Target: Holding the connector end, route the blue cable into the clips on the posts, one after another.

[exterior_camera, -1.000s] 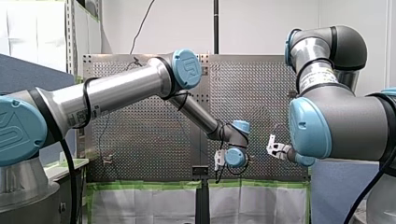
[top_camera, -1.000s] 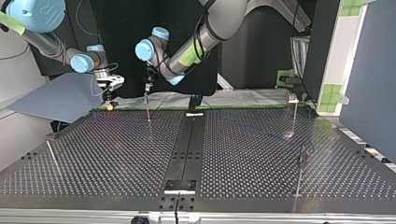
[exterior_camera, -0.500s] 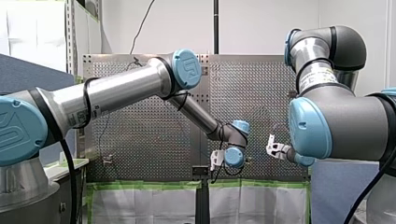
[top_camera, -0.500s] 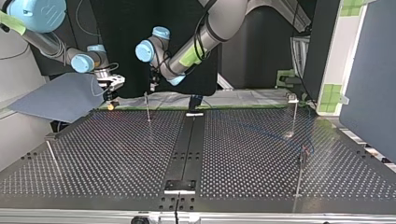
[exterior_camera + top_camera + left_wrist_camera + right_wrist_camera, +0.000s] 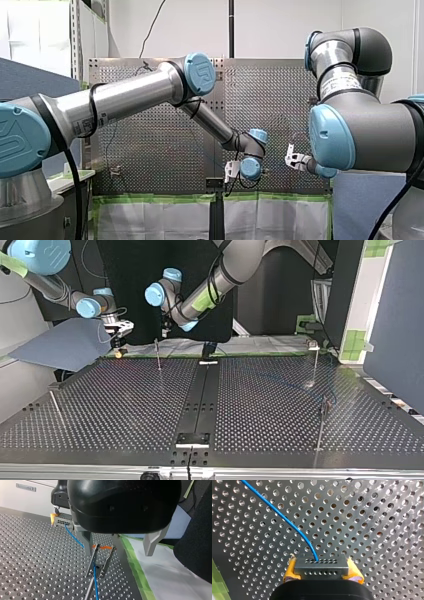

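Right wrist view: the grey perforated metal connector (image 5: 321, 567) is seen clamped between the yellow pads (image 5: 289, 572) of the right arm's jaws. The thin blue cable (image 5: 284, 518) is led out of it across the perforated metal surface (image 5: 374, 517).

Over in the left wrist view, the left arm's jaws are held wide apart with nothing gripped, just above a slim metal post (image 5: 92, 563) with an orange-marked clip (image 5: 105, 547). The cable is seen running from the connector, behind 1 metal finger (image 5: 86, 542), to that clip and on down beside the post. This clip is judged to be taken, or very nearly.

In the top view 4 posts can be counted, but the cable is too faint there to be traced. How many clips are filled cannot be told. The bare-looking post (image 5: 54, 409) at that view's left is judged to be left for later.
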Available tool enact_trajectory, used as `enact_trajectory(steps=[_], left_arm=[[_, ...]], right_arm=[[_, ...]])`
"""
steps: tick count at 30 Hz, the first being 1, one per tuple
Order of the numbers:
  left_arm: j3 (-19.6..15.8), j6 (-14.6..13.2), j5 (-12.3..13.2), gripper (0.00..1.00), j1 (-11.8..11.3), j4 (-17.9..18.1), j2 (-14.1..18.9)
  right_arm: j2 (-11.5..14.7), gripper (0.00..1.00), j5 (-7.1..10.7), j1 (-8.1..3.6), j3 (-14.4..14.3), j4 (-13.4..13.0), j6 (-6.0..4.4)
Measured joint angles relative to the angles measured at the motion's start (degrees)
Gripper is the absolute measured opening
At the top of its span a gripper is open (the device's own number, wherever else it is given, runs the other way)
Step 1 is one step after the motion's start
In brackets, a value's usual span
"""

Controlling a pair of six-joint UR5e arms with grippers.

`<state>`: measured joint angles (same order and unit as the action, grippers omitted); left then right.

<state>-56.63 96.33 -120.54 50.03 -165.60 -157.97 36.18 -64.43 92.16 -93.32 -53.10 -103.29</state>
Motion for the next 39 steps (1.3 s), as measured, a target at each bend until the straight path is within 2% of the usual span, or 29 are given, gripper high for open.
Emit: enact_trajectory(steps=[21,26,39], left_arm=[[-0.01,0.01,-0.67,0.99,-0.12,-1.35,0.01],[-0.71,0.22,-1.86,0.99,0.36,-2.00,0.67],[-7.25,2.42,-0.90,0.99,0.63,4.17,7.19]], right_arm=[[0.00,0.00,0.00,-0.24,0.01,0.12,0.00],[0.00,0.00,0.00,-0.25,-0.01,0.15,0.00],[0.00,0.00,0.00,-0.20,0.00,0.41,-0.07]])
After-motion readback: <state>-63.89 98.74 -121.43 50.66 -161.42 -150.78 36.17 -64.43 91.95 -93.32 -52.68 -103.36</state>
